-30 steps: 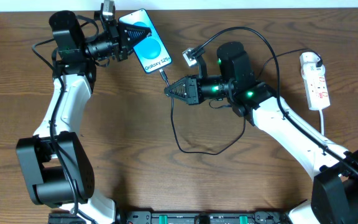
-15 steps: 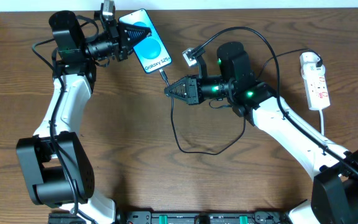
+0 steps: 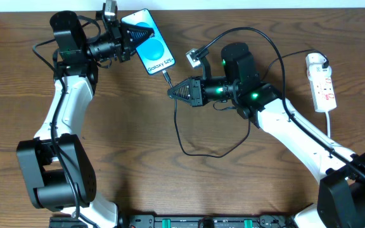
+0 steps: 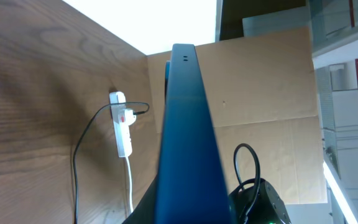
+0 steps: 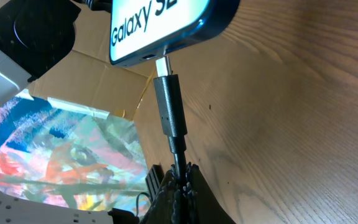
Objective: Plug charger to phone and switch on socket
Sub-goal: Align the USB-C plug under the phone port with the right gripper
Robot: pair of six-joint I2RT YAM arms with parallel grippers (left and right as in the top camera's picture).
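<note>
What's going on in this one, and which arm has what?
The left gripper is shut on the phone, holding it at the far side of the table with the screen lit. The right gripper is shut on the charger, pinching its cable just behind the connector. The connector's metal tip sits at the phone's port with bare metal showing. The socket lies far right, with neither gripper near it.

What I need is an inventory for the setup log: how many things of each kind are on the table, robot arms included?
phone: 1
charger: 1
socket: 1
robot arms: 2, ending in the left claw and the right claw
Total: 5
</note>
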